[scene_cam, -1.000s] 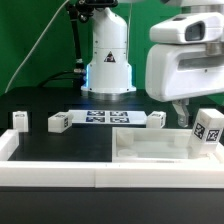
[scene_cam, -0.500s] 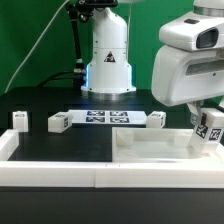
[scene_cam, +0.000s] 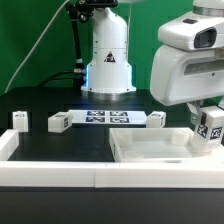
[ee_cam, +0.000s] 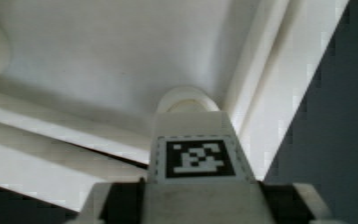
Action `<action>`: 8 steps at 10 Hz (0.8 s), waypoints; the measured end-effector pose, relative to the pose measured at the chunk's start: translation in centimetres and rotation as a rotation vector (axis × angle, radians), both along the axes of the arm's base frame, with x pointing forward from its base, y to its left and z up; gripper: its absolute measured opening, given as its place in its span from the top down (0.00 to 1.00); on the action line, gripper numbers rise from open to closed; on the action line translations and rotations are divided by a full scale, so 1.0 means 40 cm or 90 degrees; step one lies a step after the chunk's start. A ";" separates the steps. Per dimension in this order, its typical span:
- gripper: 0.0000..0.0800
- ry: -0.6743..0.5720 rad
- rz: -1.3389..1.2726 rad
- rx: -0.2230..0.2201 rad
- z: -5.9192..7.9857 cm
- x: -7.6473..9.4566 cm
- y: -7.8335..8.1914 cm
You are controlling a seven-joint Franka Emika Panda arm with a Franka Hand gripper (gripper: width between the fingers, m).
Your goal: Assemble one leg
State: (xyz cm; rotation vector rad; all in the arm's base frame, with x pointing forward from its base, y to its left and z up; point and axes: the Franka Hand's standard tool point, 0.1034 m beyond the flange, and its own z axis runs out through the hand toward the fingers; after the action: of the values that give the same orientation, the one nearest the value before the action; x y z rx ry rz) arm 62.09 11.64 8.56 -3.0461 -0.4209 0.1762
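Note:
My gripper (scene_cam: 207,112) is at the exterior view's right and is shut on the leg (scene_cam: 211,127), a chunky white peg with a black-and-white tag. It holds the leg at the near right corner of the large white square panel (scene_cam: 150,150). In the wrist view the leg (ee_cam: 197,140) runs out from between my fingers (ee_cam: 123,205), tag facing the camera, with its rounded tip over the panel's inner surface. I cannot tell if the leg touches the panel.
Three more white tagged pegs lie on the black table: one at the exterior view's left (scene_cam: 18,119), one beside it (scene_cam: 58,122) and one in the middle (scene_cam: 157,119). The marker board (scene_cam: 105,118) lies between them. A long white rail (scene_cam: 60,176) runs along the front.
My hand stayed at the exterior view's right, over the leg, and closed on it. The leg now stands straighter. The panel has shifted slightly.

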 end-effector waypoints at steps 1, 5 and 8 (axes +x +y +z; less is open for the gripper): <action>0.63 -0.007 -0.093 -0.002 -0.003 -0.005 0.001; 0.63 0.007 -0.402 -0.022 -0.010 -0.013 0.007; 0.63 0.024 -0.652 -0.055 -0.011 -0.017 0.018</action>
State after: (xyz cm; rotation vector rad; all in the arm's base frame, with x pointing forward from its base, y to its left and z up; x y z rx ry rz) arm 61.41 12.34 8.10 -2.8841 1.1444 0.1815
